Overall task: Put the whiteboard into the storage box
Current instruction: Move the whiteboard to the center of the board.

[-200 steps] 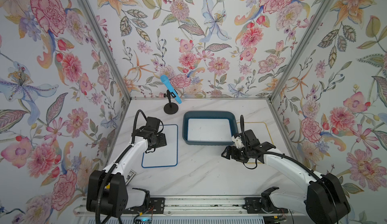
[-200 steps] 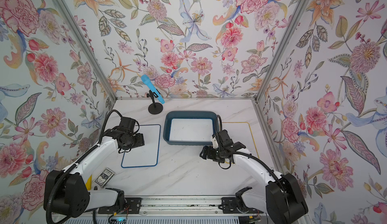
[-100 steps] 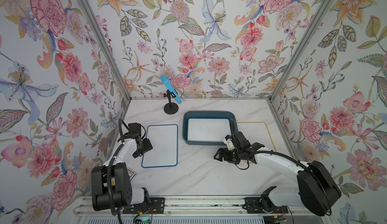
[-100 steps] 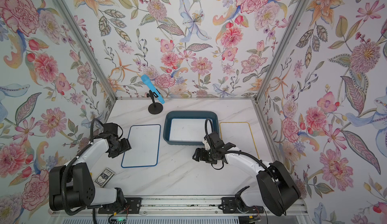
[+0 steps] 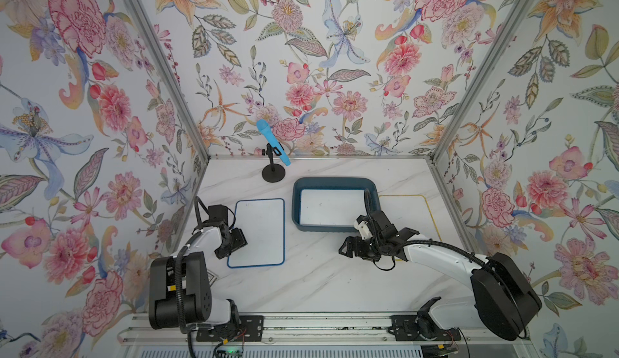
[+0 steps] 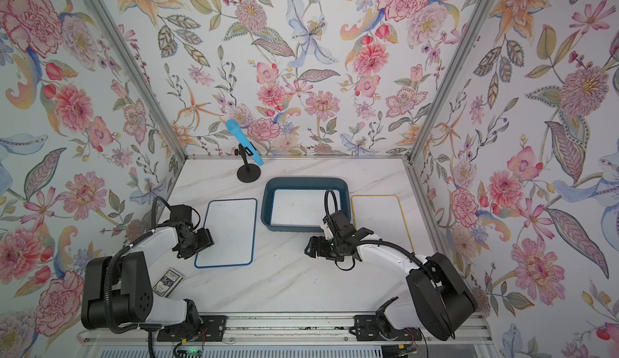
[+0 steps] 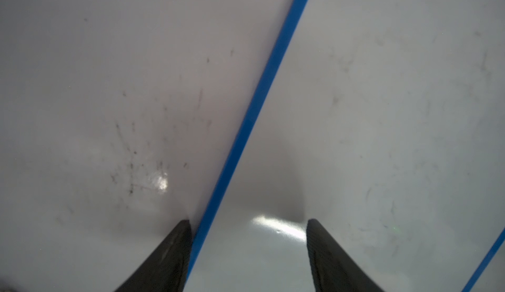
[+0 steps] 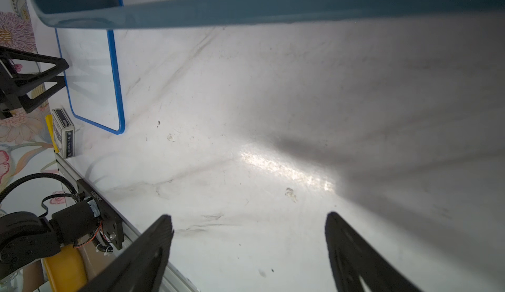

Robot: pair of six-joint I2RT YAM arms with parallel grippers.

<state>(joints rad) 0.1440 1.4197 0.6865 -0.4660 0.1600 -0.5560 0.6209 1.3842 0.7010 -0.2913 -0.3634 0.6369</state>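
Observation:
A blue-framed whiteboard (image 5: 261, 232) (image 6: 227, 232) lies flat on the table, left of the storage box. My left gripper (image 5: 234, 244) (image 6: 197, 244) (image 7: 248, 222) is open and low over the board's left edge. One finger stands on the table side of the blue frame (image 7: 262, 91), the other over the white surface. The teal storage box (image 5: 321, 227) (image 6: 291, 228) (image 8: 273, 12) holds a white board. My right gripper (image 5: 345, 249) (image 6: 311, 247) (image 8: 249, 217) is open over bare table in front of the box, holding nothing.
A yellow-framed whiteboard (image 5: 410, 212) (image 6: 376, 219) lies right of the box, partly under my right arm. A blue microphone on a black stand (image 5: 273, 153) is at the back. A card deck (image 6: 167, 281) (image 8: 64, 132) sits by my left arm's base.
My left gripper moved from over the blue-framed board to its left edge, nearer the front. My right gripper slid left along the front of the box.

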